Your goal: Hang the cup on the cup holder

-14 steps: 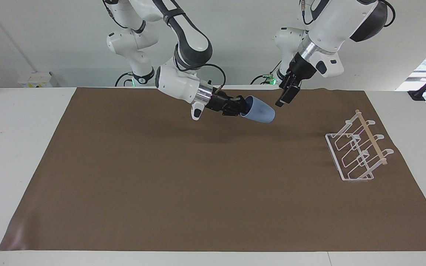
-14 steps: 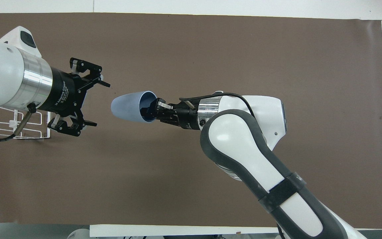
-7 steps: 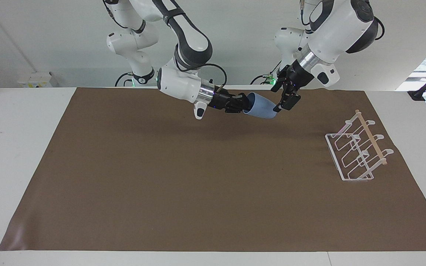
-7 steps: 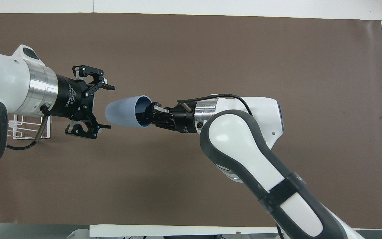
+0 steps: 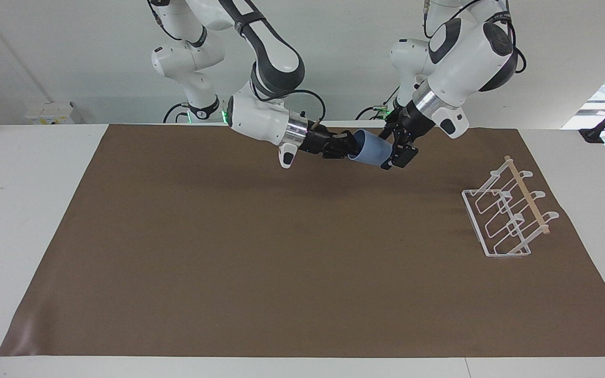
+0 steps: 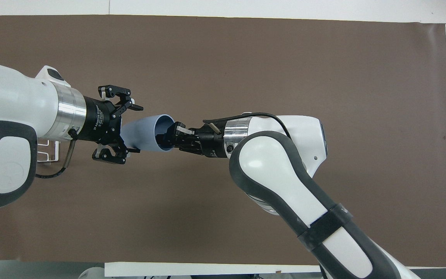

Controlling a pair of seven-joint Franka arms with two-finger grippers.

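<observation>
The light-blue cup [image 5: 372, 149] lies on its side in the air over the brown mat, about midway between front and back. My right gripper [image 5: 348, 148] is shut on the cup's rim, one finger inside the mouth; it also shows in the overhead view [image 6: 173, 135]. My left gripper [image 5: 390, 152] is open, its fingers on either side of the cup's narrow closed end [image 6: 141, 133] and apart from it. The white wire cup holder [image 5: 507, 218] with its wooden dowel stands on the mat toward the left arm's end. In the overhead view only a corner of the holder [image 6: 48, 151] shows under the left arm.
A brown mat [image 5: 229, 236] covers most of the white table [image 5: 29, 210]. Nothing else lies on it. Both arms meet over the mat about midway between front and back.
My left gripper has swung in toward the cup and now straddles its closed end. My right gripper has carried the cup a little toward the left arm's end.
</observation>
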